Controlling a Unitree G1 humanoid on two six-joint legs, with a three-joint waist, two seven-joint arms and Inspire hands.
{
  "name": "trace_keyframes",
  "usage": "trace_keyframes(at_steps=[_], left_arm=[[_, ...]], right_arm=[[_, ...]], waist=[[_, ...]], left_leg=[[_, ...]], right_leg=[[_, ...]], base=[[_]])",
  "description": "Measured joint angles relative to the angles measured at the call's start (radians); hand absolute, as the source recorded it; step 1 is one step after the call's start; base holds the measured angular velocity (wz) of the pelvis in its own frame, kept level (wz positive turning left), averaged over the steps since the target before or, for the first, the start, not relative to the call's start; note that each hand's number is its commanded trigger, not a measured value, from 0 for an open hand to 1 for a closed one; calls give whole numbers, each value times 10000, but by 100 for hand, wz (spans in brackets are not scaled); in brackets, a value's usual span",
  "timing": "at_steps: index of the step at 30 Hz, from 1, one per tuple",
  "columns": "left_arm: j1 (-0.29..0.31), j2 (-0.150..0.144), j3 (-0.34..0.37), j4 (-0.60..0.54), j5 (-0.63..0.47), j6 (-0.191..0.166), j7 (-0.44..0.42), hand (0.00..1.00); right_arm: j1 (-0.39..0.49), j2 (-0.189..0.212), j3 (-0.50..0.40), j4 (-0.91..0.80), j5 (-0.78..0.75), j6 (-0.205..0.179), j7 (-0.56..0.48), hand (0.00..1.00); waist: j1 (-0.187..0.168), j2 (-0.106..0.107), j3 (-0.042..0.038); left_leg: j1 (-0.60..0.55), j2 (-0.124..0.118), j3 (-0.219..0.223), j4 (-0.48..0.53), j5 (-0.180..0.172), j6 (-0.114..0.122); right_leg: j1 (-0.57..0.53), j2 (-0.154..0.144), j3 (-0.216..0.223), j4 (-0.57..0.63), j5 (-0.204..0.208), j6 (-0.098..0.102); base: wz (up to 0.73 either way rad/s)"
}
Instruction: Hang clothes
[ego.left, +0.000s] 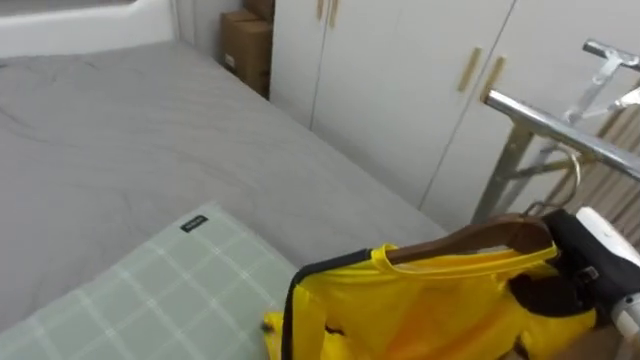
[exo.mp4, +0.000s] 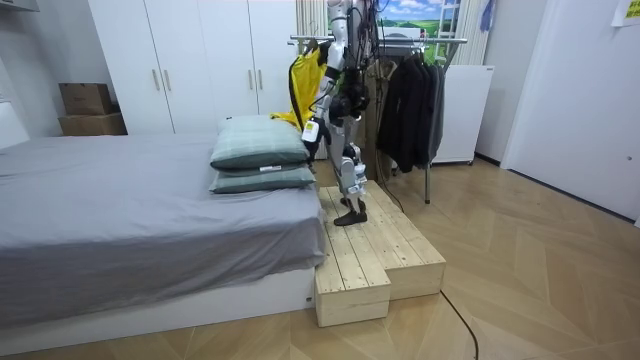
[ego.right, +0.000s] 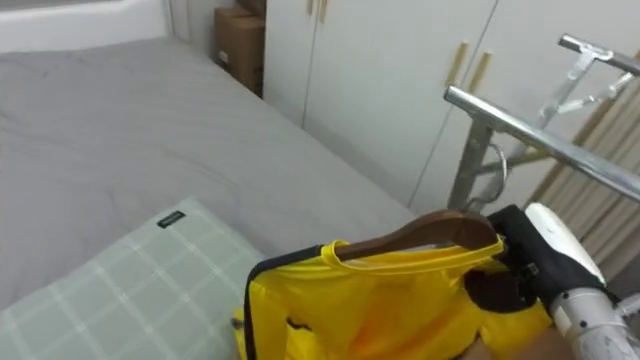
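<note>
One yellow shirt (ego.left: 420, 310) on a wooden hanger (ego.left: 470, 243) fills 5 o'clock, the right hand (ego.left: 560, 280) clenched round the hanger's draped end. The left hand (exo.mp4: 313, 131) hangs low. A metal rail (ego.left: 560, 125) crosses at 2 o'clock.

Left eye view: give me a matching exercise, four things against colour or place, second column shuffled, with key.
Things:
1. shirt
2. hanger
3. pillow
4. rack rail

Descriptions:
A. silver metal, upper right
B. pale green check, lying on the bed
C. brown wood, inside the garment's neck
D. yellow, gripped at the shoulder by the right hand

Pairs: 1-D, 2-C, 3-B, 4-A.
</note>
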Motion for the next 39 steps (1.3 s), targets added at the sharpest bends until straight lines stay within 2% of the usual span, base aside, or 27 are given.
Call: trace_keyframes(at_steps=[1,2,3,5,6,7,8,9,10,11,12,14,15,16,17,19,23,25,27,30,31,32,33,34,36,37,39], left_arm=[[-2,35,-74,-26,19,102,4,0],[-2,42,-80,-38,35,148,8,0],[-2,61,-78,-83,46,256,27,0],[5,78,-74,-98,33,410,163,0],[6,67,-77,-101,35,432,191,0],[8,43,-77,-104,33,484,265,0],[13,14,-95,-116,45,510,337,0],[14,-13,-87,-131,45,530,414,0],[16,-113,-91,-200,53,584,539,0],[42,-213,-86,-308,52,630,626,0],[170,-404,-71,-518,24,677,805,0],[412,-680,-57,-623,-11,910,925,0],[411,-735,-81,-623,-38,979,925,0],[411,-810,-86,-623,-112,1005,925,0],[395,-809,-117,-623,-371,1005,925,0],[298,-807,-202,-623,-699,1004,927,0],[127,-808,-631,-625,-1133,964,1064,0],[-9,-806,-880,-625,-1134,965,1107,0],[-84,-807,-1010,-624,-1139,933,1108,0],[-67,-807,-1151,-515,-1348,829,1110,0],[-73,-801,-1151,-447,-1600,731,1114,0],[-84,-799,-1153,-392,-1734,670,1118,0],[-122,-787,-1149,-227,-2016,548,1128,0],[-120,-805,-1153,-52,-2113,467,1130,0],[-116,-802,-1139,147,-2188,408,1130,0],[-129,-791,-1131,159,-2210,396,1136,0],[-139,-792,-1127,159,-2214,290,1140,0]], right_arm=[[-97,0,9,1,3,-1,-4,100],[-158,1,34,2,-7,-1,-6,100],[-249,2,86,2,-14,-14,-6,100],[-409,3,185,-3,22,-25,-76,100],[-443,4,219,-5,22,-26,-104,100],[-534,5,367,-3,20,-23,-180,100],[-591,9,493,-42,20,-41,-206,100],[-591,36,523,-57,9,-45,-207,100],[-607,144,556,-68,5,-34,-221,100],[-613,163,600,-110,7,-17,-262,100],[-623,161,745,-215,29,-6,-336,100],[-664,163,1209,-236,272,-9,-575,100],[-665,167,1284,-235,313,-5,-638,100],[-660,219,1406,-233,378,0,-699,100],[-643,347,1489,-228,375,8,-765,100],[-637,461,1612,-226,375,6,-889,100],[-596,608,1589,-224,400,6,-1005,100],[-551,874,1602,-214,397,4,-1058,100],[-429,1015,1618,-207,402,13,-1059,100],[-317,1170,1762,-207,385,46,-1048,100],[-226,1173,1866,-206,390,126,-1048,100],[-166,1175,1914,-206,389,149,-1042,100],[-23,1195,2003,-207,371,180,-1003,100],[79,1214,2026,-207,372,214,-924,100],[141,1212,2013,-206,317,241,-924,100],[155,1208,2008,-206,316,242,-930,100],[160,1217,2064,-206,336,242,-914,100]], waist=[[-45,-7,3],[-41,-4,8],[-38,9,15],[25,-9,27],[51,4,35],[101,17,35],[114,-27,36],[139,-59,47],[279,-145,16],[359,-131,17],[616,-63,9],[708,179,-3],[691,250,-8],[558,361,-4],[358,394,-31],[46,403,-23],[-100,385,-23],[-252,394,-14],[-198,399,-11],[-119,487,28],[33,527,30],[42,554,24],[102,577,28],[322,627,15],[317,758,30],[260,780,-4],[299,762,-15]], left_leg=[[-105,173,-108,409,-50,-5],[-146,234,-272,610,-77,-10],[-258,381,-734,1068,-128,-8],[-452,639,-1667,1996,-122,-2],[-500,665,-1978,2188,-115,0],[-638,614,-2697,2428,-94,23],[-861,277,-3787,2363,-191,39],[-984,63,-4377,2254,-286,68],[-1262,-438,-5173,1843,-330,36],[-1423,-642,-5524,1598,-321,23],[-1675,-992,-6197,989,-298,-8],[-2135,-1245,-7516,24,-156,-3],[-2256,-1260,-7773,-129,-114,-17],[-2469,-1242,-8035,-239,119,-98],[-2500,-1269,-8111,-222,379,-80],[-2494,-1241,-8045,-214,705,27],[-2350,-1279,-7701,-221,671,92],[-2349,-1281,-7581,-241,670,112],[-2286,-1258,-7348,-306,663,159],[-2111,-1099,-6623,-351,537,295],[-1984,-1008,-6171,-398,493,312],[-1945,-949,-5994,-420,464,316],[-1794,-911,-5687,-485,438,300],[-1604,-843,-5306,-521,339,283],[-1453,-784,-5097,-432,169,244],[-1435,-783,-5076,-460,155,227],[-1283,-795,-5040,-635,172,156]], right_leg=[[-35,56,65,46,-48,-72],[-55,99,148,108,-88,-127],[-46,196,291,199,-154,-218],[-56,458,859,438,-328,-387],[-70,539,1027,514,-392,-429],[-50,705,1413,601,-470,-513],[-72,808,1899,653,-523,-606],[-90,811,2082,632,-500,-586],[-231,834,2629,580,-381,-558],[-275,904,2960,478,-271,-538],[-404,1101,3695,289,-12,-493],[-485,1582,4895,-105,520,-435],[-542,1706,5111,-106,579,-420],[-637,1834,5236,-52,674,-386],[-735,1996,5473,15,719,-298],[-764,2097,5652,-61,798,-202],[-735,2098,6000,-106,796,-60],[-712,2084,6144,-318,883,46],[-736,2117,6362,-389,974,62],[-748,2320,7062,-464,1107,117],[-751,2397,7320,-580,1271,83],[-760,2418,7343,-602,1319,60],[-811,2356,7053,-578,1330,57],[-901,2167,6174,-573,1349,15],[-934,1912,5252,-563,1325,42],[-929,1965,5311,-558,1306,14],[-868,2061,5513,-572,1298,-17]], base=[[-14],[-27],[-39],[-57],[-72],[-85],[-90],[-108],[-100],[-157],[-178],[-193],[-141],[-104],[-85],[-42],[-27],[-15],[-40],[-74],[-72],[-83],[-80],[-83],[-51],[-32],[-21]])
